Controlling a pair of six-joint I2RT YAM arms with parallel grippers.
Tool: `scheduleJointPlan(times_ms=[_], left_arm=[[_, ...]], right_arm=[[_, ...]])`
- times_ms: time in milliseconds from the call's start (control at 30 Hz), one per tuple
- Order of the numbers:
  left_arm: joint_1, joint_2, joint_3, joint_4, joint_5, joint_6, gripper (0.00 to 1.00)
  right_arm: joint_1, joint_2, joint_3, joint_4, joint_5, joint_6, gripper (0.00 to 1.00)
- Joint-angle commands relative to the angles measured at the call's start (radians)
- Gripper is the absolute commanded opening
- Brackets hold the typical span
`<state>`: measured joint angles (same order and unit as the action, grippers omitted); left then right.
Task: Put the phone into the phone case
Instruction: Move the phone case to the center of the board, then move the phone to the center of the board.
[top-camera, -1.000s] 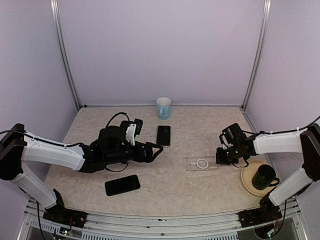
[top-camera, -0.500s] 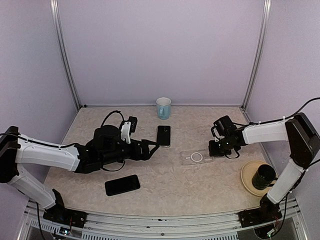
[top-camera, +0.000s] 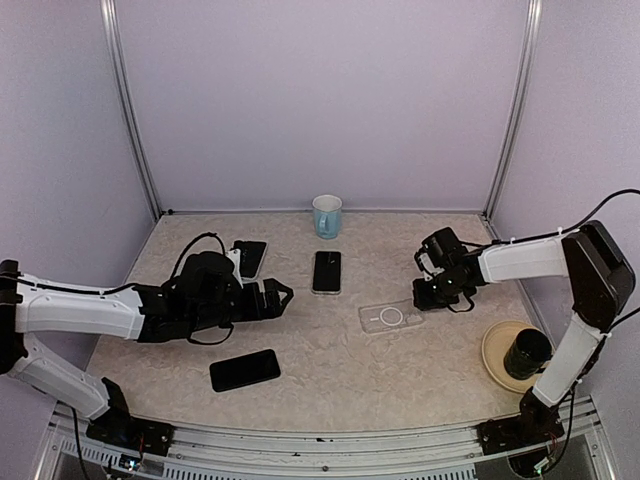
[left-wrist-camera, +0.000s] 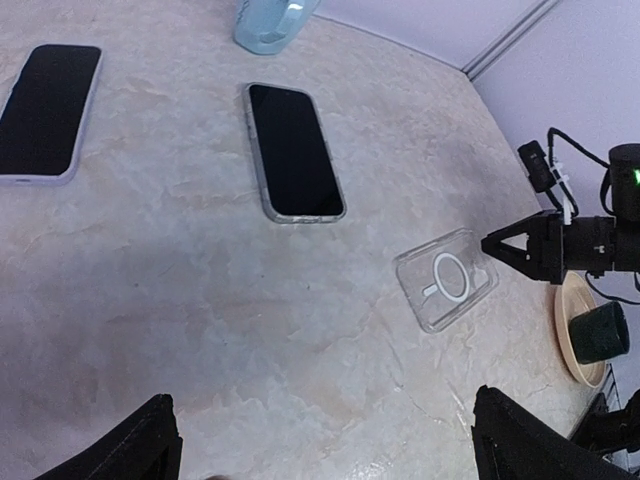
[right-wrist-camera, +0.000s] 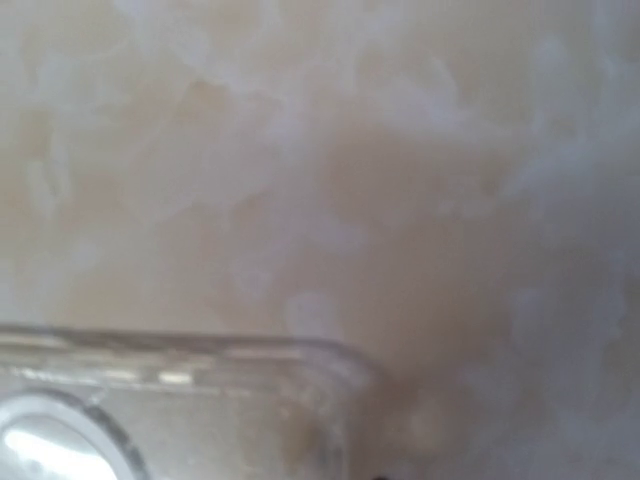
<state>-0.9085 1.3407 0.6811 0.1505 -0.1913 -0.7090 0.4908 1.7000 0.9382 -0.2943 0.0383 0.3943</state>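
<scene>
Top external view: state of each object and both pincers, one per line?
Clear plastic phone case: flat on table, empty.
Middle black phone: flat, screen up.
Far-left black phone: flat, partly hidden by arm.
Near black phone: flat, screen up.
Light blue mug: upright.
Dark cup: upright on tan round plate.
Left pincer: open, empty.
Right pincer: at case's right end; open or shut unclear.

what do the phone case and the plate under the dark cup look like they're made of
Phone case: clear glossy plastic, probably; the marbled table shows through it. Plate: pale tan, matte, perhaps wood or bamboo; too small to be sure.
</scene>
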Motion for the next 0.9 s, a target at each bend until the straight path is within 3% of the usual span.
scheduleJointPlan(times_ms=[0, 200, 433, 733, 867], left_arm=[[0.005, -0.067, -0.001, -0.206, -0.077, -0.083, 0.99], [0.002, -0.159, -0.048, -0.222, -0.019, 0.002, 0.99], [-0.010, -0.214, -0.056, -0.289, -0.027, 0.109, 0.99], [-0.014, -0.164, -0.024, -0.587, -0.109, -0.187, 0.99], [-0.043, -0.200, -0.057, -0.658, -0.121, -0.365, 0.99]], right_arm=[[0.011, -0.002, 0.031, -0.020, -0.002, -0.021, 0.31], [0.011, -0.036, 0.037, -0.040, -0.002, -0.044, 0.50], [0.013, -0.097, 0.028, -0.060, -0.036, -0.084, 0.62], [0.051, -0.177, 0.017, -0.050, -0.097, -0.100, 0.82], [0.096, -0.173, 0.039, -0.044, -0.124, -0.102, 0.85]])
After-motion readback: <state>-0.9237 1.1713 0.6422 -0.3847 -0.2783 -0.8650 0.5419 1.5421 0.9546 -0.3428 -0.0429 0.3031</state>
